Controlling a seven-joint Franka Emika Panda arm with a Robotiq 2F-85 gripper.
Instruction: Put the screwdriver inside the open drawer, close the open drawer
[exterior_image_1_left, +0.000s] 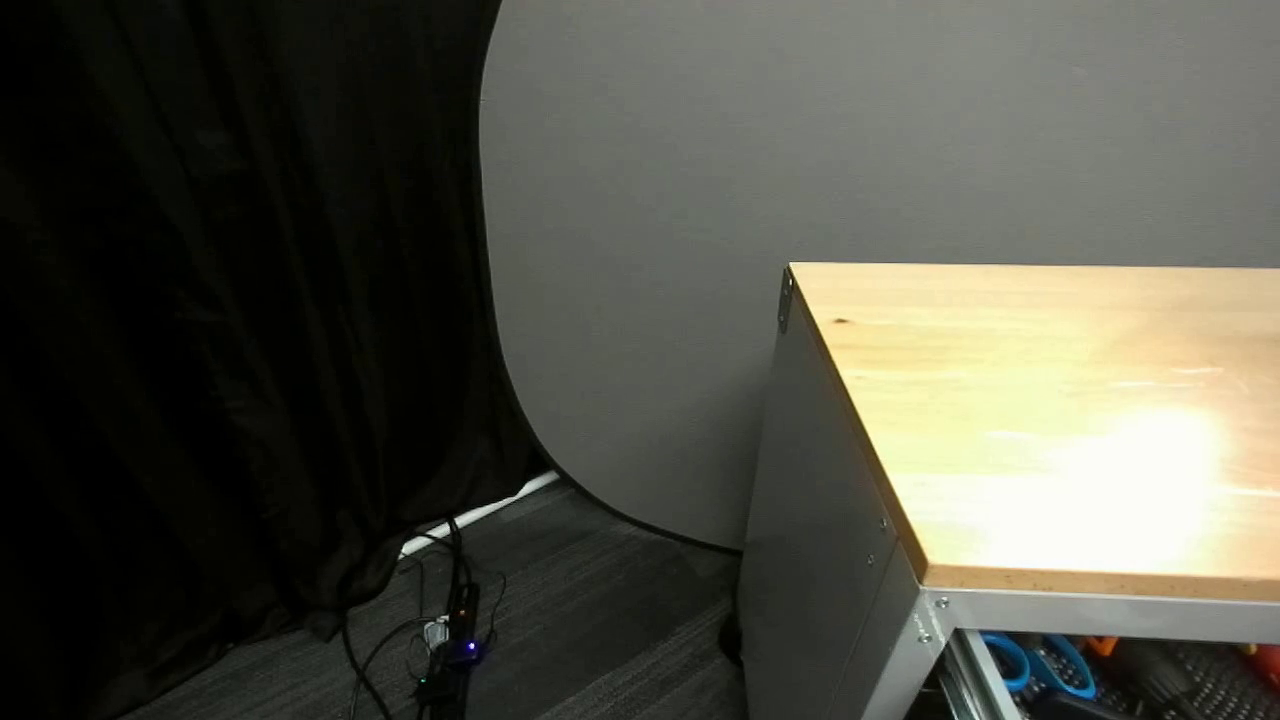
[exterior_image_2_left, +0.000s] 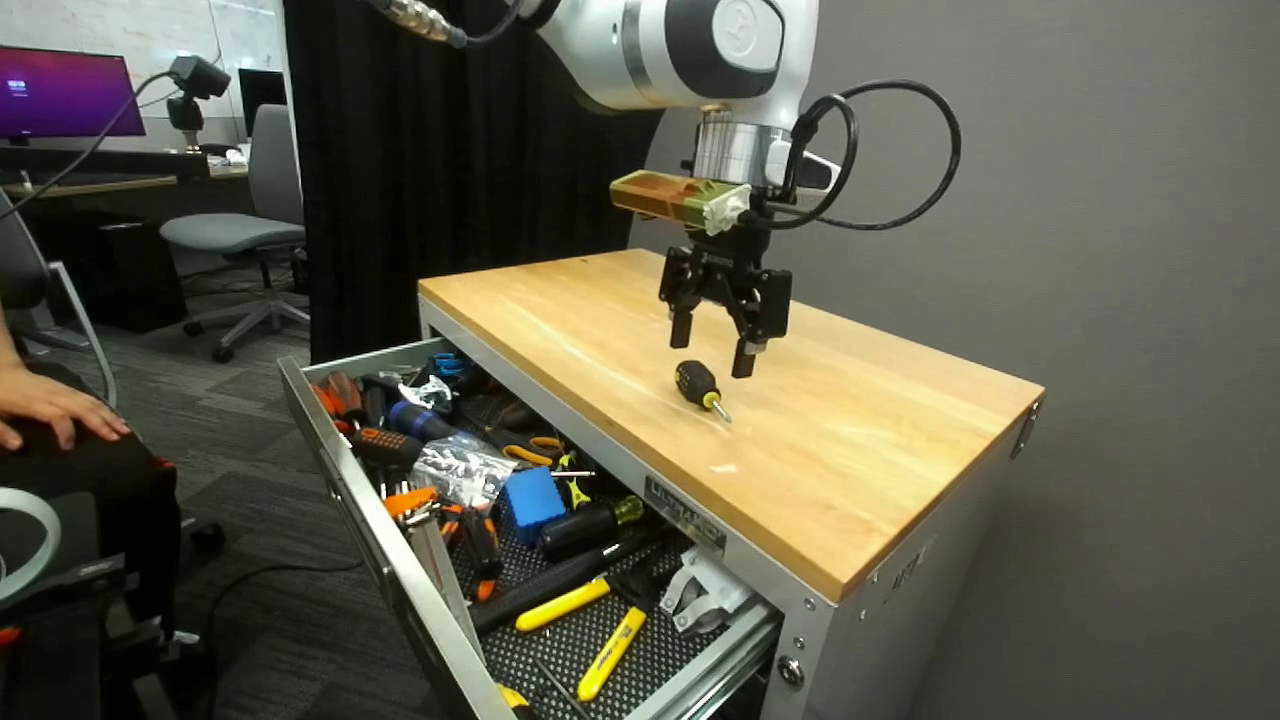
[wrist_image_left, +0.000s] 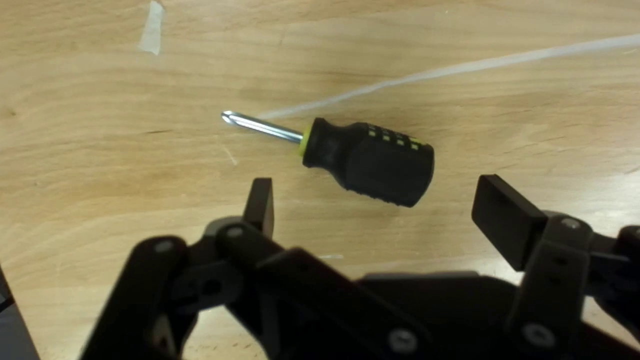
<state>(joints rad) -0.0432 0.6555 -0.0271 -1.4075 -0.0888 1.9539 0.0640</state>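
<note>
The screwdriver (exterior_image_2_left: 697, 384) is short, with a black handle, a yellow-green collar and a steel shaft. It lies on the light wooden top of the cabinet. In the wrist view the screwdriver (wrist_image_left: 385, 162) has its tip to the left and its handle to the right, just beyond the jaws. My gripper (exterior_image_2_left: 712, 352) is open and empty, pointing down above the wooden top close to the screwdriver. In the wrist view its two fingers (wrist_image_left: 372, 210) are wide apart. The open drawer (exterior_image_2_left: 405, 570) is pulled out and full of tools. A corner of the drawer (exterior_image_1_left: 978, 678) shows in an exterior view.
The wooden cabinet top (exterior_image_2_left: 860, 440) stands above the drawer. The drawer holds pliers, a blue block (exterior_image_2_left: 534, 500), yellow-handled tools (exterior_image_2_left: 612, 655) and a clear plastic bag (exterior_image_2_left: 465, 470). A seated person's hand (exterior_image_2_left: 60, 410) is at the left. A grey wall stands behind the cabinet.
</note>
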